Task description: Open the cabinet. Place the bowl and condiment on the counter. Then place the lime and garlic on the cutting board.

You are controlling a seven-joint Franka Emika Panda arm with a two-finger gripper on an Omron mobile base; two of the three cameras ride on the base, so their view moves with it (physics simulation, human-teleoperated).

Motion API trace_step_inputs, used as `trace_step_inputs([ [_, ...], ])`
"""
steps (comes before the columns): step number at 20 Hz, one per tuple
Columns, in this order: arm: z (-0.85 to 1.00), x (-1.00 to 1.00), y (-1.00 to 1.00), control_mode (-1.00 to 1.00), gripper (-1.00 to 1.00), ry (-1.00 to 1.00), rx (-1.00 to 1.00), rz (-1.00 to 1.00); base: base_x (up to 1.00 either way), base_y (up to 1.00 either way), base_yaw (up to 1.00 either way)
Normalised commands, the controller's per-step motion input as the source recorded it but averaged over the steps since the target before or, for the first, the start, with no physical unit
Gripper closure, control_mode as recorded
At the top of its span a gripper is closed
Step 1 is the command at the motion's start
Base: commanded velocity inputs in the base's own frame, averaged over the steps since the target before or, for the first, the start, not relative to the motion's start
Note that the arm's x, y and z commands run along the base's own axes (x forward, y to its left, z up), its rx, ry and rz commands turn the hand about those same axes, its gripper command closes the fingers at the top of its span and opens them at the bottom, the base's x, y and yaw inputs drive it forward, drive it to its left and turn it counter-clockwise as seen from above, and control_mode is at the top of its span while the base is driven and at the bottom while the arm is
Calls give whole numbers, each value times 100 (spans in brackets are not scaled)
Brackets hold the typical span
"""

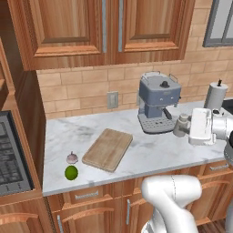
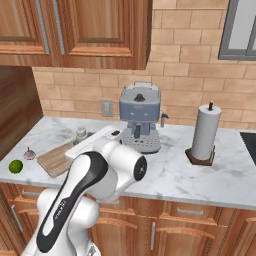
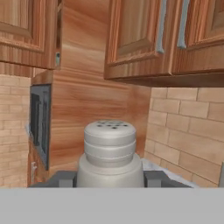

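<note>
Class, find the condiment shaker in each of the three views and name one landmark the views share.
Left base view: condiment at right, beside the coffee machine, at the gripper.
Right base view: left of centre, beyond the cutting board.
Hand view: bottom centre, close up between the gripper fingertips.
Shared landmark: the cabinet, overhead in all three.

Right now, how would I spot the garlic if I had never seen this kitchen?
Start at the white marble counter and find the light-wood cutting board lying on it, left of the blue-grey coffee machine. Just off the board's left end, near the counter's front edge, sit two small round things. The garlic is the pinkish-white bulb with a pointed tip; the bright green one beside it is the lime.
</note>
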Motion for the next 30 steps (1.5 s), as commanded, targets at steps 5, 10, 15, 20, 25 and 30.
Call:
trace_step_inputs([
  [5,-40,1,4,-100,100,6,-5,5,0,0,0],
  [10,-28,11,4,-100,100,0,-2,4,0,0,0],
  [15,-40,13,4,-100,100,0,0,6,0,0,0],
  [20,-51,14,4,-100,100,0,0,8,0,0,0],
  [25,-50,16,8,-100,100,0,0,8,0,0,0],
  [30,-36,26,3,-100,100,0,0,8,0,0,0],
])
